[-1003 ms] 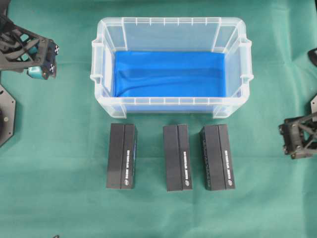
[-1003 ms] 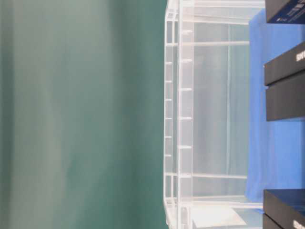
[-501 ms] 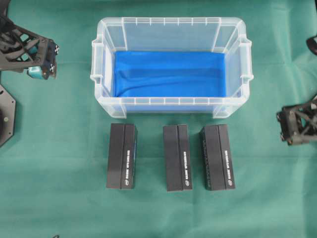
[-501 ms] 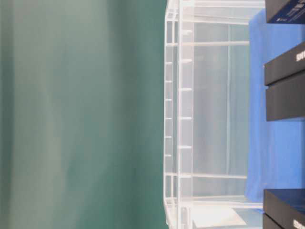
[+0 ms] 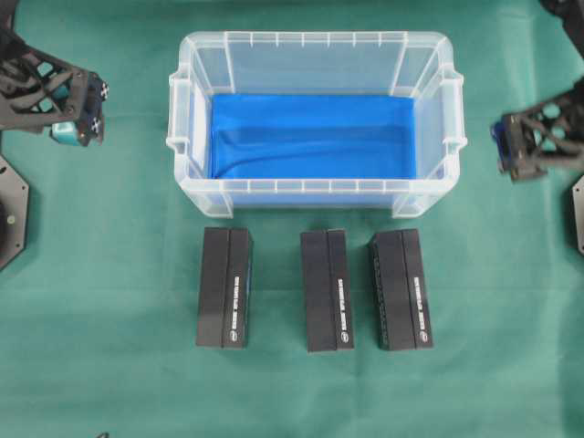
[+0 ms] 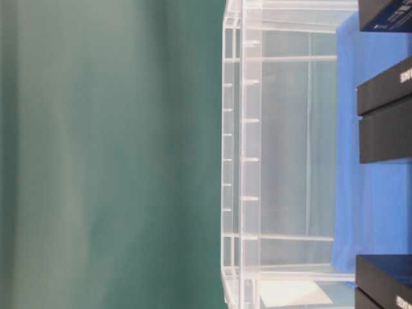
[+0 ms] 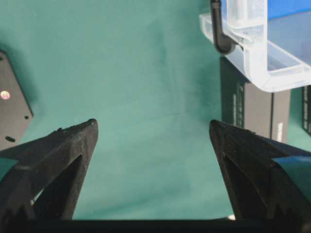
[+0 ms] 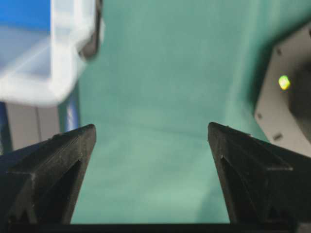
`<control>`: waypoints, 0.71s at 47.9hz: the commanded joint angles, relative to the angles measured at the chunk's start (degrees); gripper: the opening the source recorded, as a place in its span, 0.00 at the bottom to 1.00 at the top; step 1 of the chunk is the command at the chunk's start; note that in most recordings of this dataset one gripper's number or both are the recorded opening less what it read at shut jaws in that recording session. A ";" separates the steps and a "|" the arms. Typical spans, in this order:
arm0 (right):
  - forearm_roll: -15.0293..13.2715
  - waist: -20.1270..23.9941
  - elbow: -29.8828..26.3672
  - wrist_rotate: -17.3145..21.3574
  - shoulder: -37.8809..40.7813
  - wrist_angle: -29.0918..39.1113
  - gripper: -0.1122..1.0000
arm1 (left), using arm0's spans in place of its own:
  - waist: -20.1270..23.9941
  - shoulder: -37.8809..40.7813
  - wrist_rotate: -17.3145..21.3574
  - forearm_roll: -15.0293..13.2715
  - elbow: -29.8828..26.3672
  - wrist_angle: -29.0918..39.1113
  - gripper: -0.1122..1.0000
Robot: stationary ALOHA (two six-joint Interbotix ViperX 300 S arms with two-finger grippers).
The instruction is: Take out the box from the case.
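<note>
Case (image 5: 315, 46): clear plastic bin with ribbed rim, standing at the far middle of the worktop (image 5: 109, 301). Its floor shows only the blue lining (image 5: 315, 137); no box is visible inside from overhead.

Boxes: three black boxes lie in a row on the green cloth just in front of the case's near wall, apart from one another and from the case. Left box (image 5: 225, 287), middle box (image 5: 328, 290), right box (image 5: 401, 288). All lie flat, long sides running toward the camera side.

Progress (judgement): the case appears emptied, so the removal looks complete; nothing seems left but for the arms to retire.

Left gripper (image 5: 82, 117): well to the left of the case, over bare cloth, jaws spread wide, holding nothing; wrist view confirms a clear gap between the fingers (image 7: 63, 160).

Right gripper (image 5: 513, 146): just off the case's right end, jaws wide apart, nothing between them; its wrist view is blurred.

Obstructions: none between either gripper and the boxes. Dark arm base plates sit at the worktop's left edge (image 5: 11, 214) and right edge (image 5: 578, 210).
</note>
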 commanded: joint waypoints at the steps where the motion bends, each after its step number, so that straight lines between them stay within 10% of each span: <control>1: -0.18 -2.64 -0.35 -1.67 -0.88 -1.93 0.91 | 0.18 -0.53 -0.09 0.26 -0.70 -0.18 0.97; 34: 0.35 -4.48 0.00 -2.55 -1.05 -2.81 0.91 | 0.18 -0.62 0.00 0.44 -0.70 -0.18 0.97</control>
